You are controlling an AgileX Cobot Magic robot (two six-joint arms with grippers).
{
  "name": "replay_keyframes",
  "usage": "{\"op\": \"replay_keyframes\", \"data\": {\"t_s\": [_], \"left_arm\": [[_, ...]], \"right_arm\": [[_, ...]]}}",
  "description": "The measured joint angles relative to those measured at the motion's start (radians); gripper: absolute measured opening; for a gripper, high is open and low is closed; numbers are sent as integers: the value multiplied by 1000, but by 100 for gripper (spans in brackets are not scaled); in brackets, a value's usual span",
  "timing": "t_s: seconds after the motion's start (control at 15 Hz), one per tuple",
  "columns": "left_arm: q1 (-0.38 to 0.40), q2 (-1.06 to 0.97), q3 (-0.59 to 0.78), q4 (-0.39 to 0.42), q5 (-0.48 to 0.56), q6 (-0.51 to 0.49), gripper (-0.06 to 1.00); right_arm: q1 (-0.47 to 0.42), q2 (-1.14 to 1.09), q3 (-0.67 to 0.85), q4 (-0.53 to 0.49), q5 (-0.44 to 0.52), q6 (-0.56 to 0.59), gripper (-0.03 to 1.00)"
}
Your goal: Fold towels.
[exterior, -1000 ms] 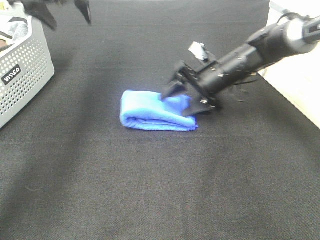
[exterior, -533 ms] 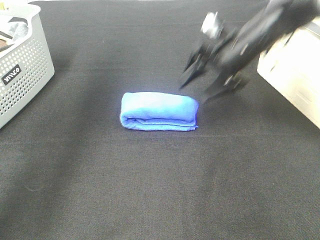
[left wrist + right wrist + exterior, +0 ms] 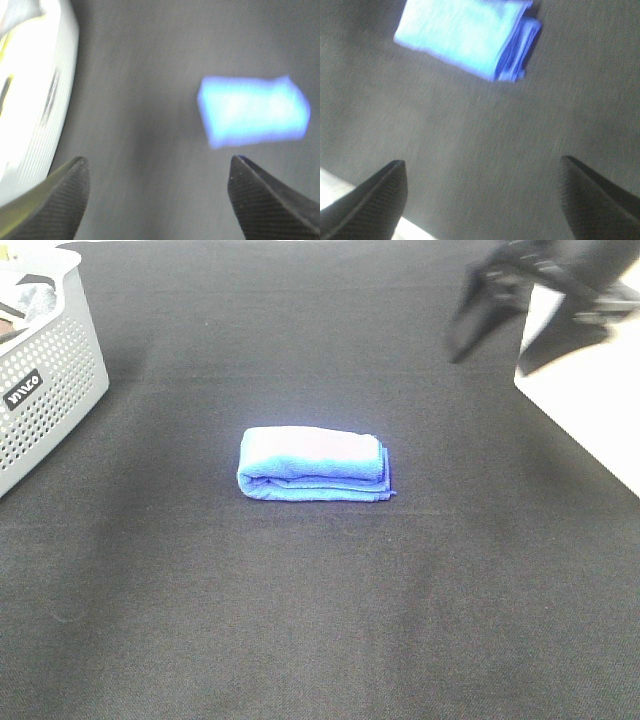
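Black cloth covers the bench [image 3: 300, 620], where the blue towel [image 3: 313, 465] lies mid-bench as a compact folded bundle. The right end effector [image 3: 520, 315], spread and empty, has let go and lifted away toward the far right edge, so folding looks finished. The left end effector [image 3: 160, 195] hangs spread wide near the grey basket [image 3: 45, 380], leaving open room all round.

Blue towel [image 3: 313, 464], folded into a compact rectangle, several layers thick. Lies flat on the black tabletop [image 3: 320, 620], near the middle, long side running left to right in the high view. Rounded fold along the left end; stacked layer edges showing at the right end and along the near side. Top face smooth, paler under the light. Nothing touching it. Blurred in the left wrist view [image 3: 252, 111]; layered end clear in the right wrist view [image 3: 470, 35].
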Motion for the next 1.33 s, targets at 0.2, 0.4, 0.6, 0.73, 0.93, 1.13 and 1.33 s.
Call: {"op": "replay_keyframes", "data": {"t_s": [0.2,0.4,0.6,0.73,0.93,1.13,1.33], "left_arm": [[0,-313,276,7,2,1,73],[0,-633,497,8,2,1,73],[0,-1000,682,16,3,43,73],[0,-1162,766,18,3,85,73],[0,-1298,883,21,4,107,73],[0,-1309,989,22,-14,127,73],[0,-1310,1024,-6,-106,200,73]], "right_arm": [[0,-226,171,-20,1,1,78],[0,-504,363,-66,-2,1,78],[0,-811,578,-102,-26,1,78],[1,-970,671,-126,-58,1,78],[1,-1183,767,-223,-68,59,78],[1,-1320,821,-369,-68,118,78],[1,-1369,856,-397,-76,124,78]]}}
